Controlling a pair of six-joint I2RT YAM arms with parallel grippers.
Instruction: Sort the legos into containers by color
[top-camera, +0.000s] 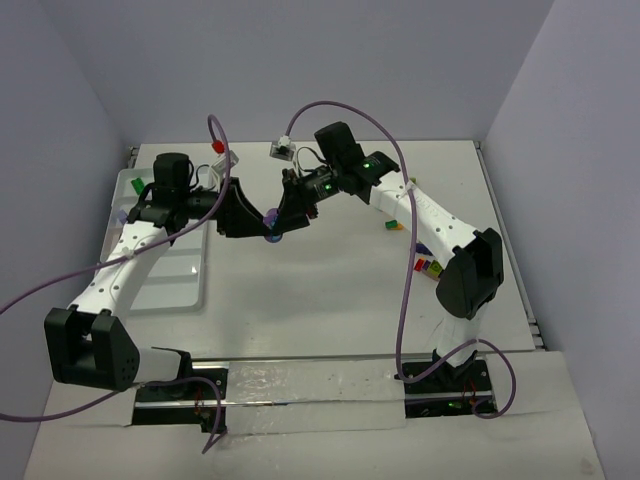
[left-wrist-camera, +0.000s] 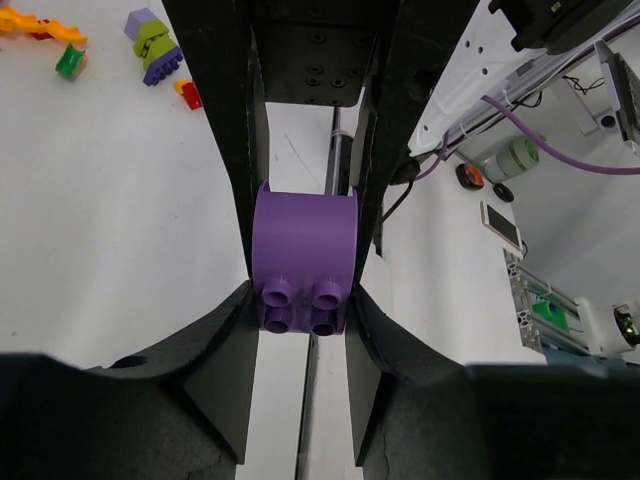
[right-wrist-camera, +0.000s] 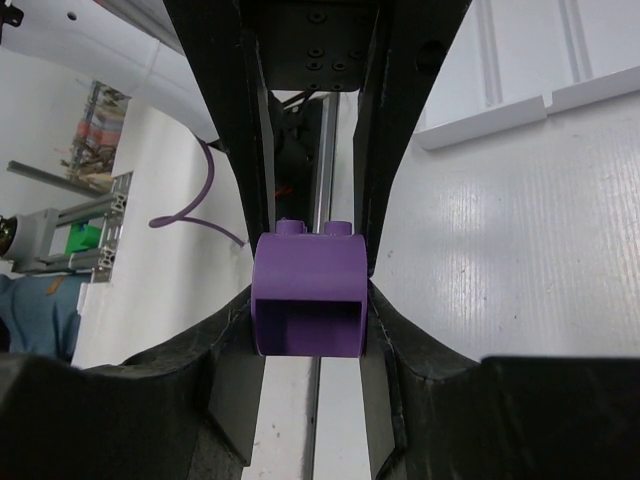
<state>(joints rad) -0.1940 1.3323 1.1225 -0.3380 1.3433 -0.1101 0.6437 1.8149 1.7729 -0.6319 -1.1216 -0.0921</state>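
One purple brick (left-wrist-camera: 305, 240) in the air above the middle of the white surface (top-camera: 330, 290), gripped from two opposite ends at once. Left claw (left-wrist-camera: 303, 295) narrowed to the width of this brick, both pads flat against its sides, four round studs turned toward the left wrist camera. Right claw (right-wrist-camera: 310, 300) closed to the same width on the same brick from the other end, the hollow underside facing its own camera and only two studs peeking over the far edge. From above, only a small purple spot between the two black claw tips. One white tray (top-camera: 165, 270) on the left part of the surface, well apart from the brick, divided by long ridges, the number of compartments not possible to count with certainty. One green piece (top-camera: 137, 183) at the far end of the tray. Two small groups of loose legos on the right part of the surface, near the right arm: one green and yellow group (top-camera: 395, 225) and one red, green and purple group (top-camera: 430, 266). In the corner of the left wrist view, four items counted: one orange piece (left-wrist-camera: 30, 22), one small green brick (left-wrist-camera: 70, 62), one purple and lime stack (left-wrist-camera: 155, 45) and one small red brick (left-wrist-camera: 188, 94).
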